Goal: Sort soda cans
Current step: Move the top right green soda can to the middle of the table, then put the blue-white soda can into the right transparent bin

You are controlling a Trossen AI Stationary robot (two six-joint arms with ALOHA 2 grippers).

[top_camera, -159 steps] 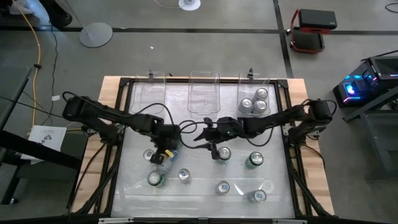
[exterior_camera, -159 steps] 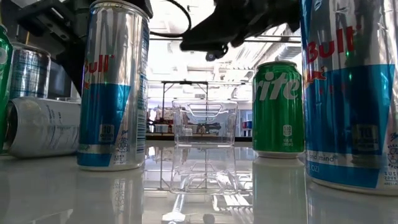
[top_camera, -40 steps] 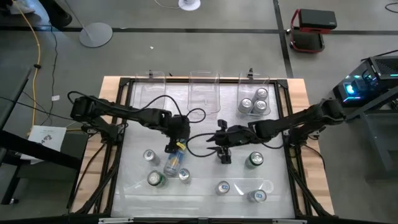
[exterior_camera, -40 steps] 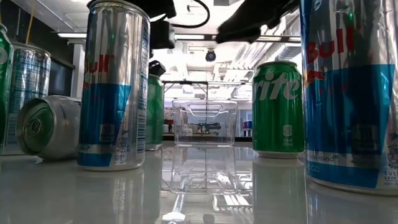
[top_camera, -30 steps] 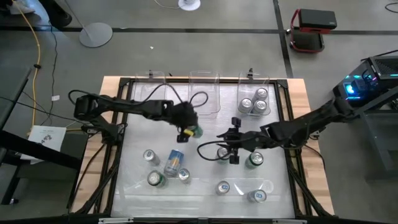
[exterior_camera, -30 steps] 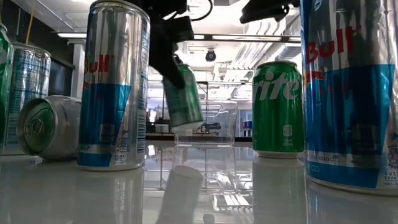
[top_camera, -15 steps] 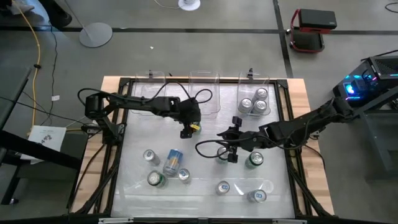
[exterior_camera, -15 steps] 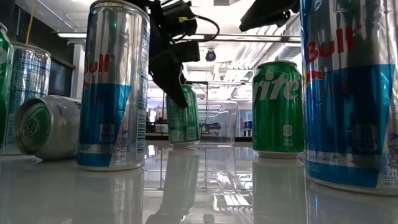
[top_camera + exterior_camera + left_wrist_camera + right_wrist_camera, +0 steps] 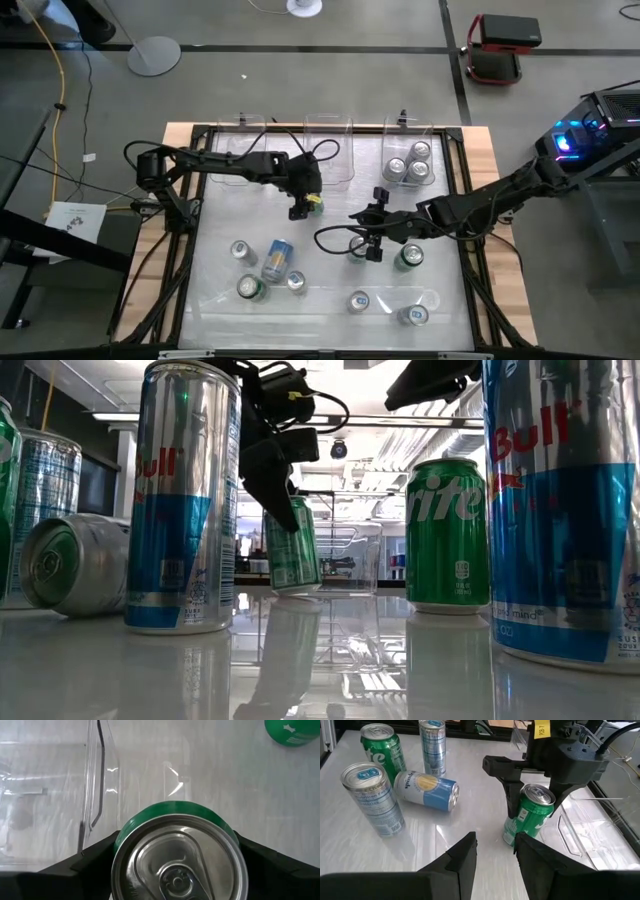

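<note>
Step in hand: the left gripper (image 9: 532, 795) is setting a green Sprite can (image 9: 529, 815) down on the white table (image 9: 330, 205), just in front of the middle clear bin (image 9: 327, 150).
Doing it well: I judge the can should sit flat before the arm lifts; rise straight up so neither finger drags the rim and topples it.
Left gripper: fingers spread wide on either side of the can, which is still gripped, leaning a little.
Can versus gripper: directly beneath the wrist, between the fingers.
Right gripper (image 9: 372, 252): hovers mid-table near another green can (image 9: 408, 258), fingers narrowly parted, empty.
Other cans: three already in the right-hand bin (image 9: 408, 165).
</note>
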